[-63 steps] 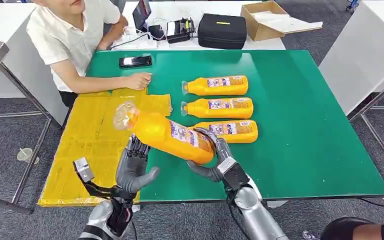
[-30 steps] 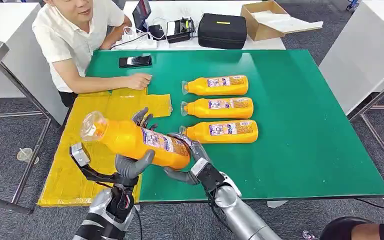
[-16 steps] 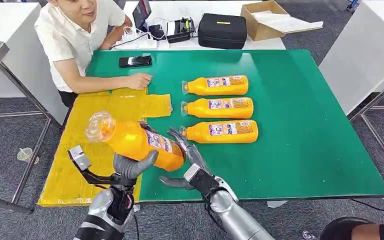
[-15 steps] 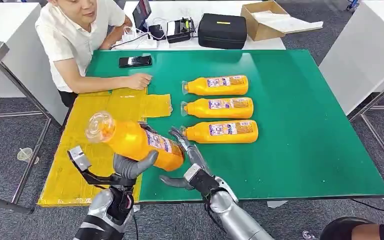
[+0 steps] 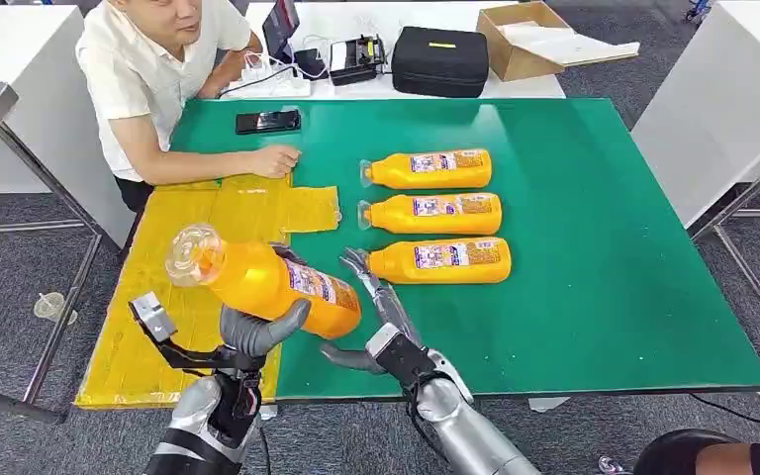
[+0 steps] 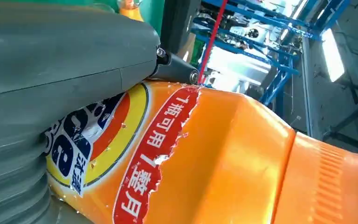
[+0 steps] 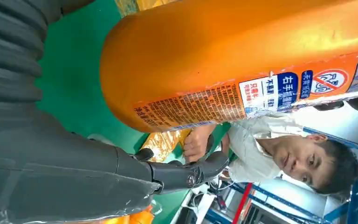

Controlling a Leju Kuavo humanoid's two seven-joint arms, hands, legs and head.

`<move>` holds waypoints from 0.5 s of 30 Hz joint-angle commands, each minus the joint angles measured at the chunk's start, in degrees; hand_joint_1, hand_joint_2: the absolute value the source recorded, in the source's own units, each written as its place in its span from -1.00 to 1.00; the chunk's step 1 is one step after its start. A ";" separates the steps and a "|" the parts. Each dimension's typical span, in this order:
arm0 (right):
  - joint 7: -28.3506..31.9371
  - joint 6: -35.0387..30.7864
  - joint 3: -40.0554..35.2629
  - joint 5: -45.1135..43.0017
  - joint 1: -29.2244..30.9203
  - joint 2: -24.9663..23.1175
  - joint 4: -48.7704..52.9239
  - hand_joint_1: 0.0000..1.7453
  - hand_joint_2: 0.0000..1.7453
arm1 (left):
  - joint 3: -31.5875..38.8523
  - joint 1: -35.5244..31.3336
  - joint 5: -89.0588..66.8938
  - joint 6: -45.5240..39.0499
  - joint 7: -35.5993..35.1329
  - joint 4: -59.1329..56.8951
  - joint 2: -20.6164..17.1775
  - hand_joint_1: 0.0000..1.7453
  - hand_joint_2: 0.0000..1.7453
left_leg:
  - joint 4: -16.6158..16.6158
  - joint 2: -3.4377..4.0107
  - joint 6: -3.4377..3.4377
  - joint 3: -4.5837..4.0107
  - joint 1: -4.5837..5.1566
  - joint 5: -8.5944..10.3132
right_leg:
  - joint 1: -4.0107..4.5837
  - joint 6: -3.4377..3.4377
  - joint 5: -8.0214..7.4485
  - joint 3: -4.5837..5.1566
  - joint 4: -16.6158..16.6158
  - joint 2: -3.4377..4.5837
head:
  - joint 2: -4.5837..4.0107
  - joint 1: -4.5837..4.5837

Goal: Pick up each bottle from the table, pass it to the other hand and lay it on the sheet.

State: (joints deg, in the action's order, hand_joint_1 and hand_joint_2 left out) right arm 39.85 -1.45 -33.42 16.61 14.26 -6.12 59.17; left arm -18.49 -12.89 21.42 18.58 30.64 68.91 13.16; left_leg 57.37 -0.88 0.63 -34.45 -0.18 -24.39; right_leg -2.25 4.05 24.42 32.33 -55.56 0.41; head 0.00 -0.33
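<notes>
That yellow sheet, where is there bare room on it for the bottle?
The yellow sheet lies bare from its near edge up to the person's hand at its far end. The held bottle hangs over it. Right of it, three bottles crowd the table's middle.

A robotics test lab in an industrial hall — a green worktop [image 5: 594, 247] stands on grey carpet tiles [image 5: 20, 297] between plain white tables [image 5: 722, 109] on metal legs. On the white table behind it lie a black equipment case [image 5: 440, 60], an open cardboard box [image 5: 521, 40], a power strip with cables [image 5: 267, 84] and a small black device [image 5: 356, 59]. A smartphone [image 5: 268, 121] rests on the green surface beside a seated person [image 5: 148, 79] in a white shirt. Blue steel racking [image 6: 279, 42] and a bright ceiling light [image 6: 333, 53] rise in the background — warehouse fittings, not a home's.
</notes>
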 commanded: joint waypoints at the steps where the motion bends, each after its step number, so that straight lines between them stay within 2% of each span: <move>1: -4.13 -23.94 9.35 9.02 -1.05 0.63 8.07 -1.00 1.00 | -1.08 1.98 -10.75 -7.01 1.29 4.93 -5.63 1.00 1.00 | 0.00 0.12 -0.02 0.08 -0.03 -0.04 | 0.06 -0.19 0.02 -0.07 0.01 0.03 | 0.00 0.00; 2: -4.62 -25.58 10.67 9.71 -1.07 1.07 9.64 -1.00 1.00 | -1.07 2.15 -12.26 -7.67 1.29 5.59 -6.06 1.00 1.00 | 0.11 0.22 -0.06 0.23 -0.18 -0.17 | 0.25 -0.42 0.09 -0.26 0.01 0.05 | 0.00 0.00; 4: -4.62 -28.38 13.95 10.83 -1.48 2.08 12.59 -1.00 1.00 | -0.59 2.27 -14.36 -8.78 0.67 6.26 -6.72 1.00 1.00 | 0.05 0.09 -0.01 0.00 -0.04 -0.04 | 0.07 -0.16 0.02 -0.01 -0.02 0.01 | 0.00 0.00; 8: -3.81 -33.41 19.15 12.80 -3.66 2.26 17.83 -1.00 1.00 | -0.05 2.03 -22.92 -14.95 0.36 6.57 -8.42 1.00 1.00 | 0.05 -0.03 -0.03 0.06 -0.06 -0.04 | 0.10 -0.23 0.06 -0.11 0.00 -0.13 | 0.00 0.00; 9: -2.98 -37.24 19.47 17.12 -3.73 2.90 18.52 -1.00 1.00 | -4.76 -0.80 -32.55 -23.90 -7.14 3.64 -13.36 1.00 1.00 | 0.02 -0.04 -0.02 0.04 -0.05 -0.01 | 0.07 -0.17 0.03 -0.07 0.02 -0.11 | 0.00 0.00; 10: -3.84 -37.29 19.27 18.11 -4.02 3.27 19.94 -1.00 1.00 | -4.91 -3.57 -51.29 -30.08 -8.80 -1.51 -13.71 1.00 1.00 | 0.08 -0.03 -0.04 0.07 -0.11 -0.06 | 0.15 -0.27 0.06 -0.13 0.00 -0.14 | 0.00 0.00; 12: -4.67 -38.14 19.26 20.12 -4.03 3.39 20.58 -1.00 1.00 | -3.60 -6.76 -54.40 -30.42 -7.47 -7.37 -13.92 1.00 1.00 | 0.02 -0.11 -0.06 0.10 -0.10 0.00 | 0.15 -0.31 0.04 -0.18 0.02 -0.24 | 0.00 0.00; 15: -4.89 -38.55 21.02 22.74 -4.53 2.56 21.14 -1.00 1.00 | -2.76 -7.77 -55.54 -29.73 -7.79 -8.03 -13.85 1.00 1.00 | 0.00 -0.05 -0.07 0.15 -0.11 0.03 | 0.14 -0.27 0.00 -0.16 0.04 -0.17 | 0.00 0.02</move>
State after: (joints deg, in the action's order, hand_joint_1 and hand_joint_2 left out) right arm 35.67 -34.90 -17.21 35.24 10.35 -4.57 75.70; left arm -19.34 -12.74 -22.27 -8.70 24.24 72.14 5.13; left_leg 57.37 -0.89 0.59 -34.43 -0.20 -24.35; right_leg -2.22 4.04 24.41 32.35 -55.57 0.39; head 0.00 -0.31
